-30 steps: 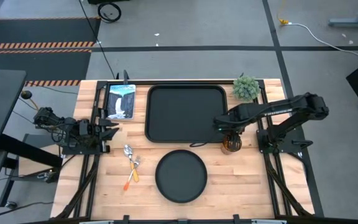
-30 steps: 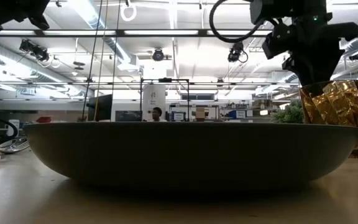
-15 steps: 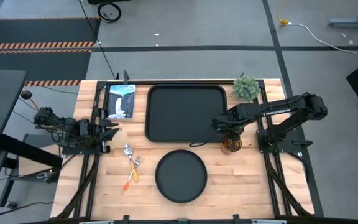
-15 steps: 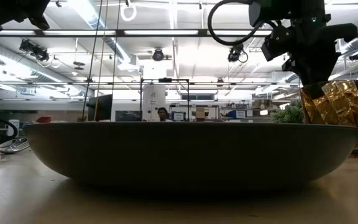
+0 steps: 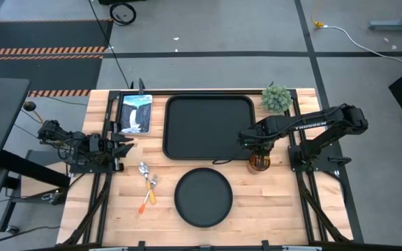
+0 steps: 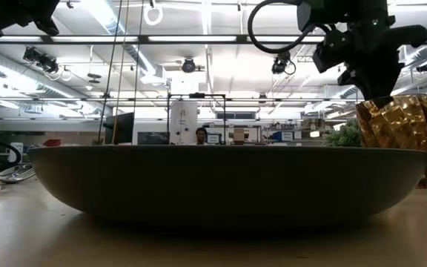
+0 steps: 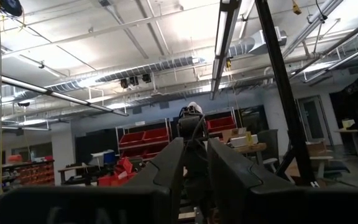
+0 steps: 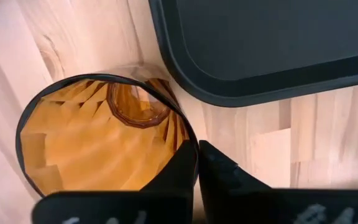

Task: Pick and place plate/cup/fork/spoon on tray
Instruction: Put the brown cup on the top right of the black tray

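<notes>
The amber cup [image 5: 259, 163] stands on the table by the near right corner of the black tray [image 5: 208, 127]; my right gripper [image 8: 196, 152] is above it, shut on its rim. In the low view the cup [image 6: 396, 122] shows behind the plate, which hides its base. The round black plate [image 5: 202, 197] lies on the wood nearer the front edge. Spoon [image 5: 144, 169] and fork [image 5: 152, 185] lie crossed left of the plate. My left gripper [image 5: 123, 146] waits at the table's left edge, fingers slightly apart, with nothing between them. My right gripper pinches the cup's wall at its rim [image 8: 191, 138], on the side facing the tray. One finger [image 8: 178, 174] is inside the cup and the other [image 8: 224, 175] outside. The fingers come from above, pointing down. The cup stays upright.
A small green plant [image 5: 276, 98] stands at the far right corner behind the cup, and a picture card [image 5: 135, 112] lies left of the tray. Bare wood shows right of the plate and between plate and tray.
My right gripper's fingers have shut on the cup's rim wall. In the low view the cup has shifted slightly and its top edge now sits more level than before.
</notes>
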Robot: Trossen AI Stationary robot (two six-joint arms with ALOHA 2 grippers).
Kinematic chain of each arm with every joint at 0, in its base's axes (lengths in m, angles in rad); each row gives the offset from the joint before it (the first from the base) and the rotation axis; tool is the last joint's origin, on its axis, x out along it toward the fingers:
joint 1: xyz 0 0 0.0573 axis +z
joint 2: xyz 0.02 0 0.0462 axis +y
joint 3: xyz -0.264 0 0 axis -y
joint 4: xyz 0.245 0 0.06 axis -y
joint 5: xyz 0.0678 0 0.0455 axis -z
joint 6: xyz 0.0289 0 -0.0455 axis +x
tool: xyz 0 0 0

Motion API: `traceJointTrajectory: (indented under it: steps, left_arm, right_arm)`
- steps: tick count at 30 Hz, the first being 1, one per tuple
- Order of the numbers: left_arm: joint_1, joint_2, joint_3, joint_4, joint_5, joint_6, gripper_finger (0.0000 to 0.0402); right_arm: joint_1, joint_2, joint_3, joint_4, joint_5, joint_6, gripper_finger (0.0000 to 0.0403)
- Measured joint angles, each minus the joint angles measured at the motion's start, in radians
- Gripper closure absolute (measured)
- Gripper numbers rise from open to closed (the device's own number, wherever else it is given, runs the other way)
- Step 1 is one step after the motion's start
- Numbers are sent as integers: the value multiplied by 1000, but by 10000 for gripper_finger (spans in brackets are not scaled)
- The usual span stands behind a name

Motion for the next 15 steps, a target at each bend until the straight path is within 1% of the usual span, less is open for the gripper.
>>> traceJointTrajectory:
  steps: [4, 7, 12, 15]
  left_arm:
    - [0, 0, 0, 0, 0, 0, 322]
    - [0, 0, 0, 0, 0, 1, 322]
    - [0, 0, 0, 0, 0, 0, 322]
    - [0, 0, 0, -4, 0, 0, 322]
  right_arm:
    - [0, 0, 1, -5, -31, 0, 394]
    - [1, 1, 30, -28, -47, -3, 393]
    - [-14, 2, 142, -80, -34, -42, 393]
    - [-54, 2, 214, -95, -29, -80, 393]
